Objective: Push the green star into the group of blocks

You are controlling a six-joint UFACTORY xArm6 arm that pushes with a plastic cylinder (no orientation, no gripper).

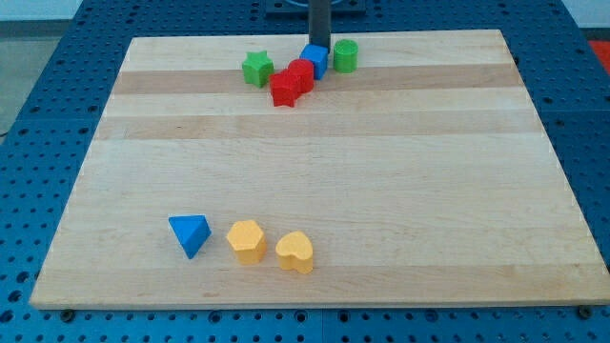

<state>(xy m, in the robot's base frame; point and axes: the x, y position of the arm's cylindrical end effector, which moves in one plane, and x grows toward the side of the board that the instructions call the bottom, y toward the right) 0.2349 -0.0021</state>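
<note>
The green star [256,69] lies near the view's top, left of centre, on the wooden board [315,171]. Just to its right is a group: a red block [285,89], a second red block [301,73], a blue block [315,59] and a green cylinder [345,55]. The star stands a small gap apart from the nearest red block. My tip [318,46] comes down at the top edge, right behind the blue block and to the right of the star.
Near the view's bottom left lie a blue triangular block [191,233], a yellow hexagonal block [247,240] and a yellow heart-shaped block [295,252]. Blue perforated table surrounds the board.
</note>
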